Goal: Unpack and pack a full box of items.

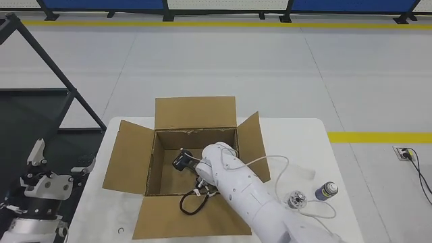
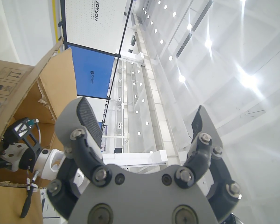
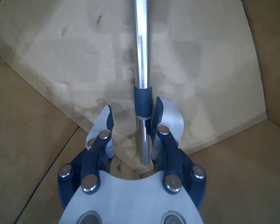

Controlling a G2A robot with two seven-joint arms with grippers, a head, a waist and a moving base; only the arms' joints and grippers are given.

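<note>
- Brown cardboard box (image 1: 196, 111) sits in the middle of the top view; a shiny metal rod with a black band (image 3: 141, 36) is inside.
- The right gripper (image 3: 133, 113) has its fingers apart around the rod.
- Best, I think: squeeze the band, then lift straight up.

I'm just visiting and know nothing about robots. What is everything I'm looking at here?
Box: one, brown cardboard, flaps open, on the table.
Rod: one, silver with a black band, inside the box.
Can: one, blue, upright on the table, right of the box.
Round thing: one, silvery, beside the can; too small to identify.
Table: one, white.
Right gripper: one, grey and dark, open, in the box astride the rod.
Left gripper: one, grey and black, open, pointing at the ceiling.
</note>
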